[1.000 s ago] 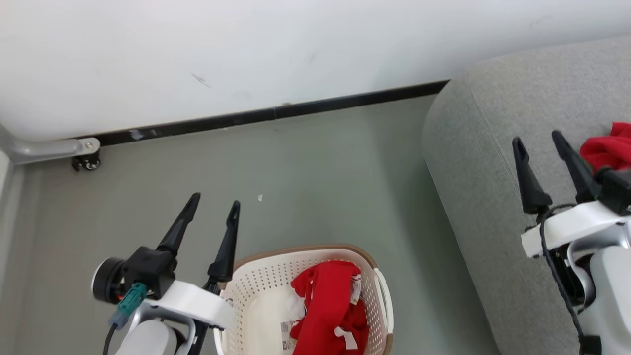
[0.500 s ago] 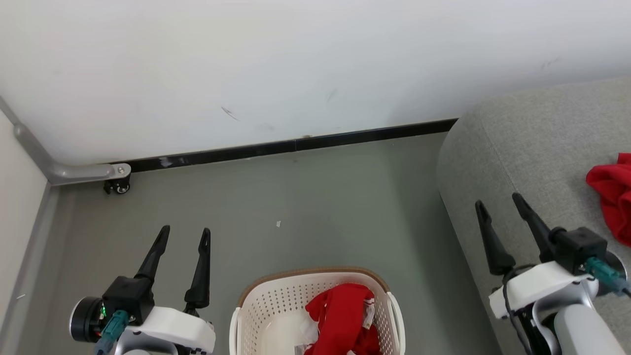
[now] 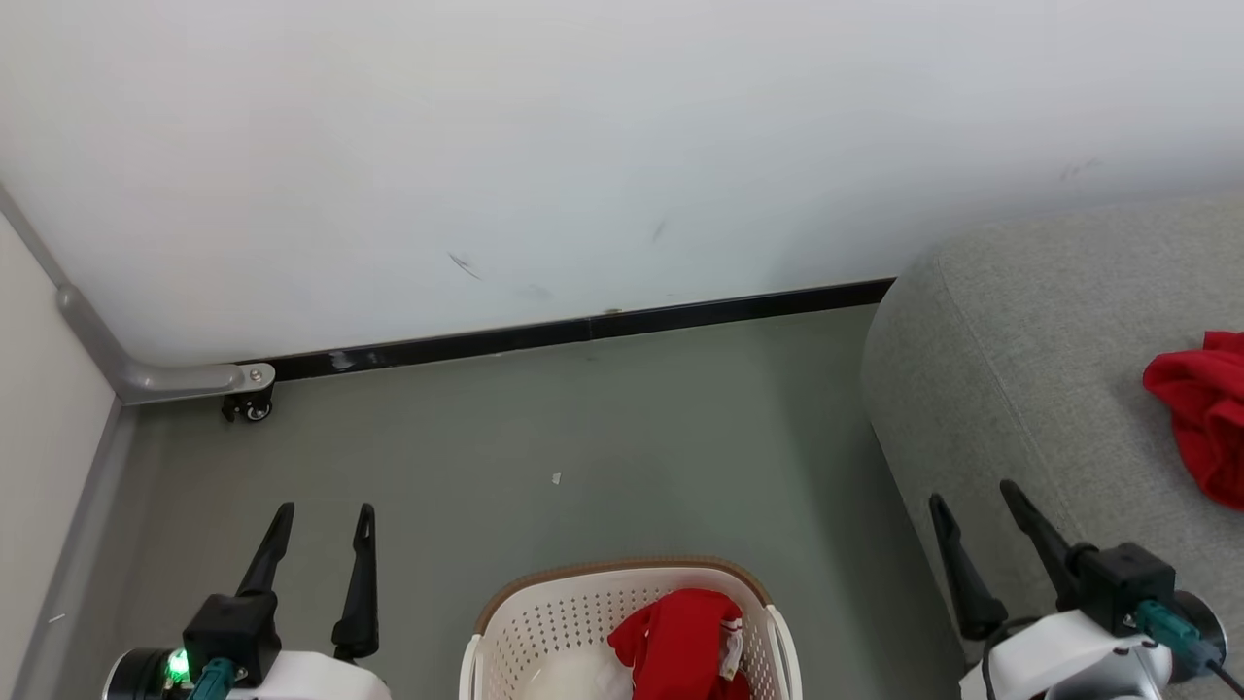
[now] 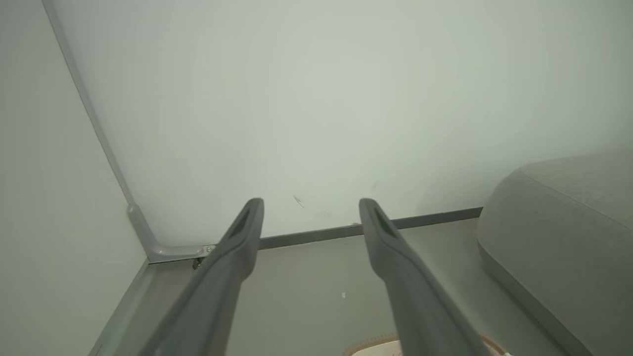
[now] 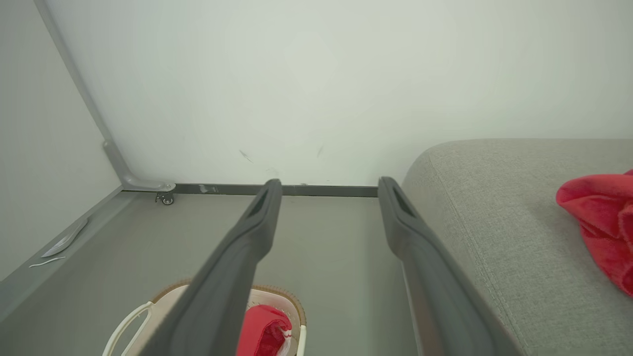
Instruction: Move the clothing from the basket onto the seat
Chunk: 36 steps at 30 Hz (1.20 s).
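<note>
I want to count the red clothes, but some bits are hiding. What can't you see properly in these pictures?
Basket: head view's bottom edge cuts off its near half; in the right wrist view the left-hand finger covers part.
Red clothes inside: bunched up and cut off, so the count is unclear.
Red cloth on the seat: cut by the right edge in both views.
White speck on the floor: too small to identify.
</note>
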### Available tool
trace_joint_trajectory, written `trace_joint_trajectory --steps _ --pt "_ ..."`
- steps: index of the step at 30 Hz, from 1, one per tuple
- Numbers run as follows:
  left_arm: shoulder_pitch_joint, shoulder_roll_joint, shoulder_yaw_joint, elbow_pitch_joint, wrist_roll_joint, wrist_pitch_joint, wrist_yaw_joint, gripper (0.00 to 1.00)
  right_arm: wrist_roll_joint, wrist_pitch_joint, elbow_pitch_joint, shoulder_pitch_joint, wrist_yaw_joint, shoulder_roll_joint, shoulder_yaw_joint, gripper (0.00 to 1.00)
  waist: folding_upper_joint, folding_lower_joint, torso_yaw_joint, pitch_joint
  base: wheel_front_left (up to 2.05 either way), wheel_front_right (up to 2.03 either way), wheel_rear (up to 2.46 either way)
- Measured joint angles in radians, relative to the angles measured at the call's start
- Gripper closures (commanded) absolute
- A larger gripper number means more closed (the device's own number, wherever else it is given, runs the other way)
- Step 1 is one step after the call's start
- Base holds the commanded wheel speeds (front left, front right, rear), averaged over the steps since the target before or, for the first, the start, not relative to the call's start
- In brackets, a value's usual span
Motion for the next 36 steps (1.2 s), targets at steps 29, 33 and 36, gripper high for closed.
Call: trace_joint_trajectory --steps 29,33,36 --pt "0.043 -0.009 0.037 0.038 0.026 0.0 0.016 0.0 -0.007 0.005 -0.08 0.091 0.0 0.011 0.006 0.0 0.0 0.0 -0.013 -0.013 0.0 0.0 0.0" --pt "0.043 -0.012 0.042 0.038 0.027 0.0 0.016 0.0 0.001 0.005 -0.092 0.108 0.0 0.011 0.008 0.0 0.0 0.0 -0.015 -0.015 0.0 0.0 0.0" --pt "0.044 -0.013 0.045 0.038 0.027 0.0 0.016 0.0 0.002 0.006 -0.095 0.109 0.0 0.011 0.01 0.0 0.0 0.0 -0.015 -0.015 0.0 0.0 0.0"
